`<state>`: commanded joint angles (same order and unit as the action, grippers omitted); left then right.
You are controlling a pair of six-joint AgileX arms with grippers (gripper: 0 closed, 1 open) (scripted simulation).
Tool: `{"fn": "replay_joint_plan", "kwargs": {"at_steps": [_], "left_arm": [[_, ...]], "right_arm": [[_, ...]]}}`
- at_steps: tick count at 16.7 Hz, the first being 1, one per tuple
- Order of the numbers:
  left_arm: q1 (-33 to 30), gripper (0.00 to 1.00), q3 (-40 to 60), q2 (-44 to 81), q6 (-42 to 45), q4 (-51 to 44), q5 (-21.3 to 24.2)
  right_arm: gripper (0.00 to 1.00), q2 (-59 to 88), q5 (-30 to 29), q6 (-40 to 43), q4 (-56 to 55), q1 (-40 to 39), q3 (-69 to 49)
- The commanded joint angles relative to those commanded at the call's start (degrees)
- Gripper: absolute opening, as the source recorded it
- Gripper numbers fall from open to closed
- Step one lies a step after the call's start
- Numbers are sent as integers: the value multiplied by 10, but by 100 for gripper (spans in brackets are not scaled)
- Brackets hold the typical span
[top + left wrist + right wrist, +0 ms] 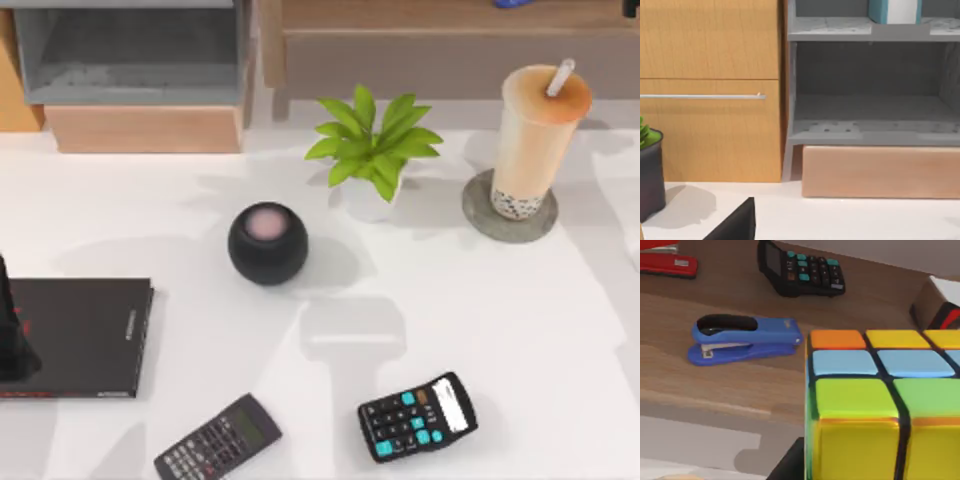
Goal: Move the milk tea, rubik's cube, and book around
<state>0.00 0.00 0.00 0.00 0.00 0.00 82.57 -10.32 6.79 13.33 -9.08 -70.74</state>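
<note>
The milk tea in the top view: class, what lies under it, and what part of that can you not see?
The milk tea stands on a round grey coaster on the white table. The coaster's rim shows around the cup's base; its middle is covered by the cup.

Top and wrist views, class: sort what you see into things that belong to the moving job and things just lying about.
Job things:
milk tea on a grey coaster
rubik's cube
black book on the white table

Lying about:
plant
black round speaker
teal-and-white box on the grey shelf
two calculators
blue stapler
</note>
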Motion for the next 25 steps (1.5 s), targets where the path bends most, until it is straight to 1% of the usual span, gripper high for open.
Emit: {"fn": "replay_joint_plan", "kwargs": {"at_steps": [2,4,6,9,14,16,20,25], "left_arm": [[0,100,0,0,0,0,0],[0,100,0,0,0,0,0],[0,100,0,0,0,0,0],[0,100,0,0,0,0,0],[0,100,0,0,0,0,0],[0,100,0,0,0,0,0],[0,100,0,0,0,0,0],[0,100,0,0,0,0,0]], "right_arm": [[0,30,-30,-28,-85,-42,-53],[0,54,-59,-51,-145,-70,-92],[0,72,-83,-67,-182,-86,-119],[0,83,-102,-77,-195,-98,-137],[0,81,-100,-77,-195,-97,-137],[0,92,-95,-72,-208,-109,-158],[0,155,-82,-64,-222,-114,-254],[0,260,-69,-70,-183,-76,-368]]}}
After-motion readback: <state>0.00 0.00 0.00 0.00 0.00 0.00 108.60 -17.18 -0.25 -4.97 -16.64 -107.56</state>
